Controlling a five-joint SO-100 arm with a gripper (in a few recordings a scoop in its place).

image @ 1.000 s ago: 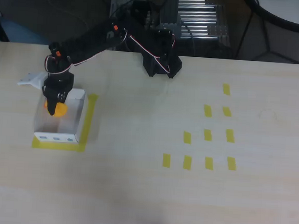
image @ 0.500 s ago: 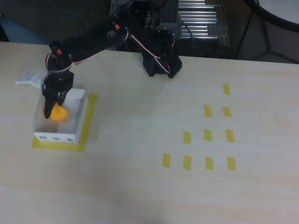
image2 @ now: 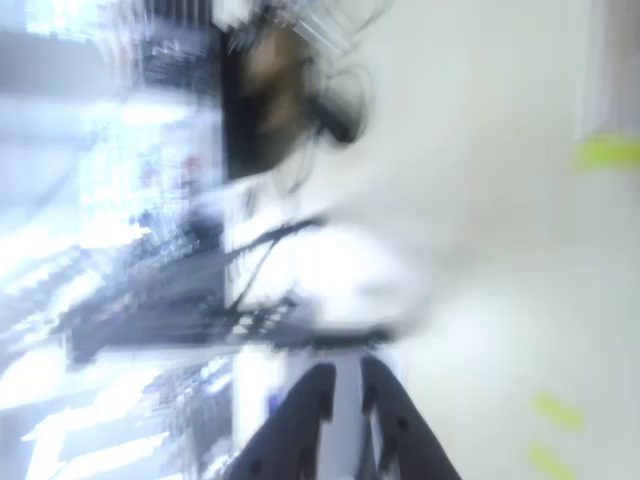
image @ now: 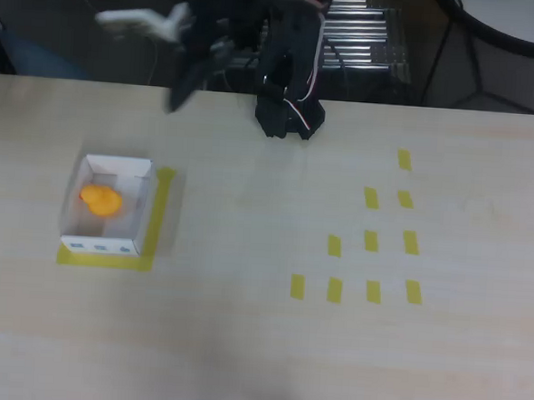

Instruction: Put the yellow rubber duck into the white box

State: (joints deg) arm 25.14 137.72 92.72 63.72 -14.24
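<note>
The yellow rubber duck lies inside the white box at the left of the table in the overhead view, free of the arm. My gripper is lifted and pulled back near the table's far edge, well above and right of the box, and is motion-blurred. In the wrist view the gripper points up from the bottom edge, and its two dark fingers stand a narrow gap apart with nothing between them.
Yellow tape borders the box on its right and front sides. Several short yellow tape strips mark the right half of the table. The arm's black base stands at the far edge, with a metal rack behind it.
The gripper let go of the duck, which now rests in the box. The arm swung up and back towards its base, away from the box.
</note>
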